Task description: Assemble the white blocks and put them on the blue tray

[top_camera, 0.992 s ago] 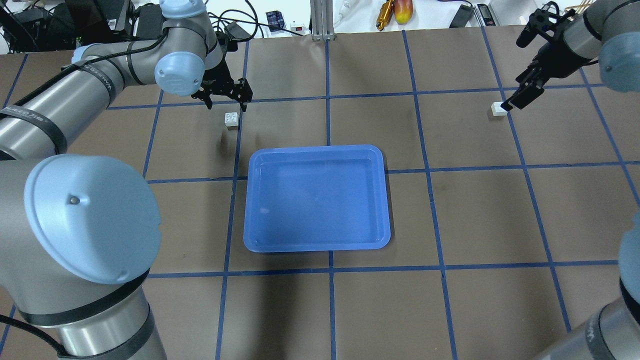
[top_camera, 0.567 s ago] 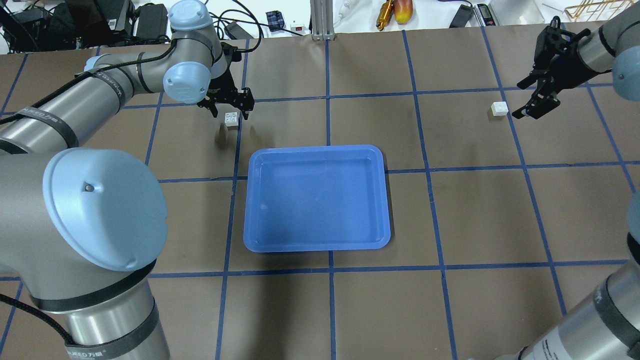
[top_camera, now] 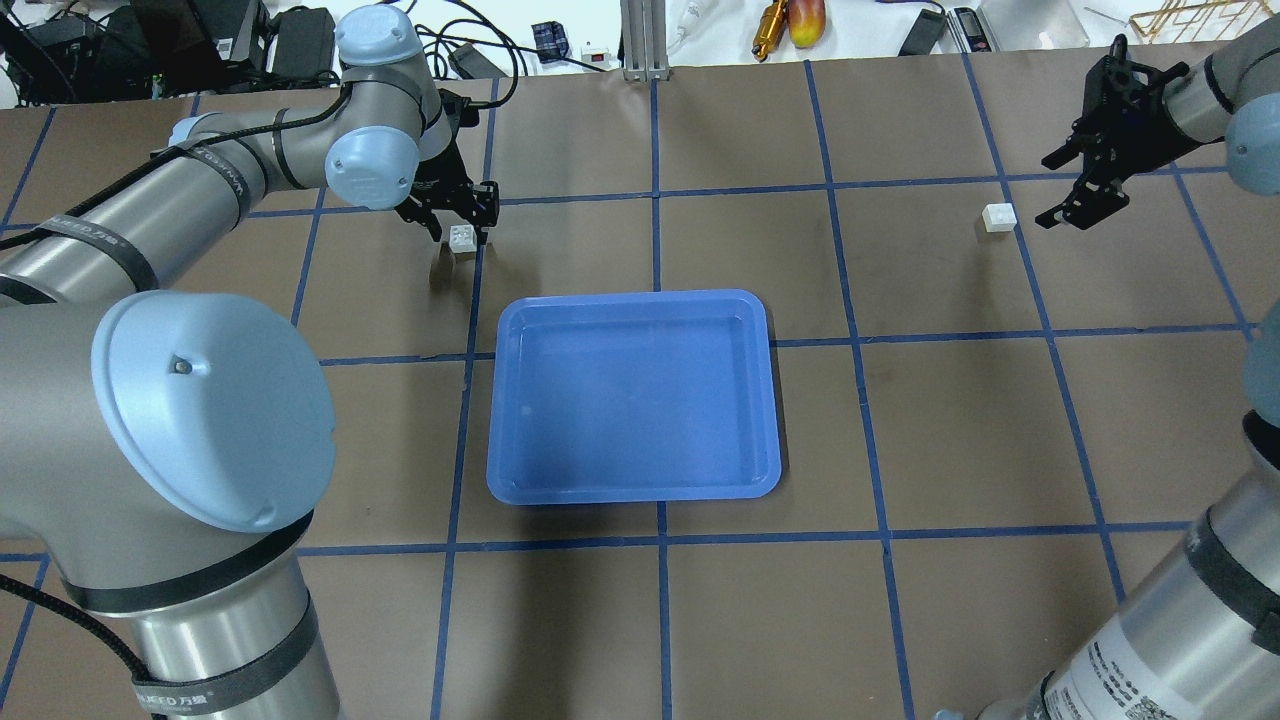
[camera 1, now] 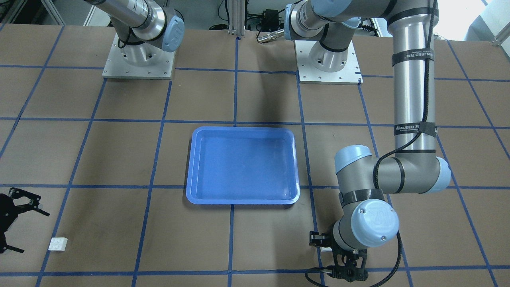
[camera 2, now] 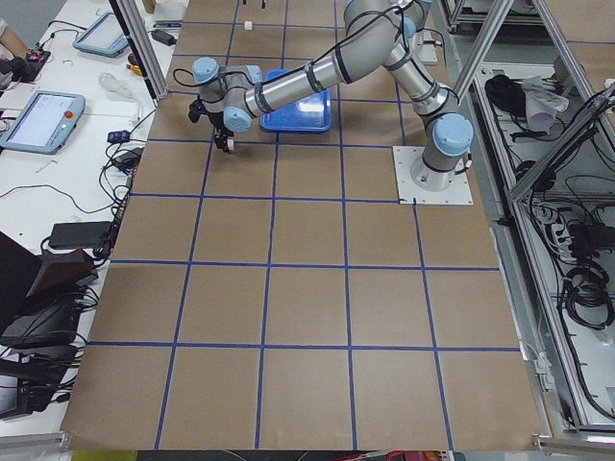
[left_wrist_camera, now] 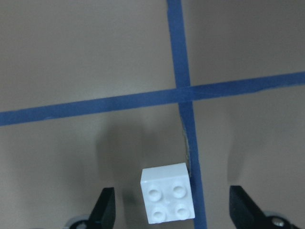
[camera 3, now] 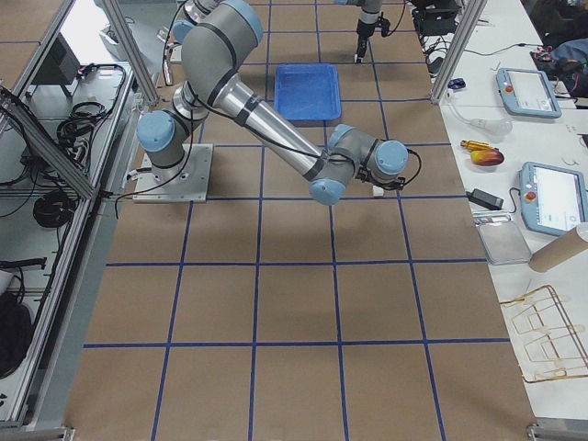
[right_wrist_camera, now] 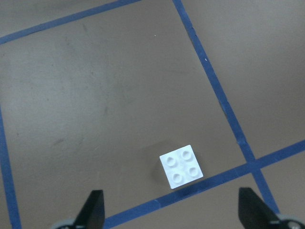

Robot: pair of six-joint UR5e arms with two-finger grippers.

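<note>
One white block (top_camera: 462,238) lies left of the blue tray's (top_camera: 632,297) far left corner. My left gripper (top_camera: 460,218) is open and hangs low over this block, one finger on each side. In the left wrist view the block (left_wrist_camera: 167,200) sits between the fingertips (left_wrist_camera: 105,210), not touched. The other white block (top_camera: 998,216) lies far right on the table. My right gripper (top_camera: 1062,190) is open and empty, just right of it. That block (right_wrist_camera: 181,166) shows ahead of the right gripper's fingers (right_wrist_camera: 93,212) in the right wrist view. The tray (camera 1: 242,130) holds nothing.
Blue tape lines grid the brown table. Cables, tools and a yellow-red object (top_camera: 805,22) lie beyond the far edge. The two arm bases (camera 1: 137,65) stand on the robot's side of the table. The right block (camera 1: 57,244) lies well away from the table's corners.
My left gripper has come down over the left block and now straddles it. My right gripper has drawn back to the right, away from the right block. Both blocks have stayed put.
</note>
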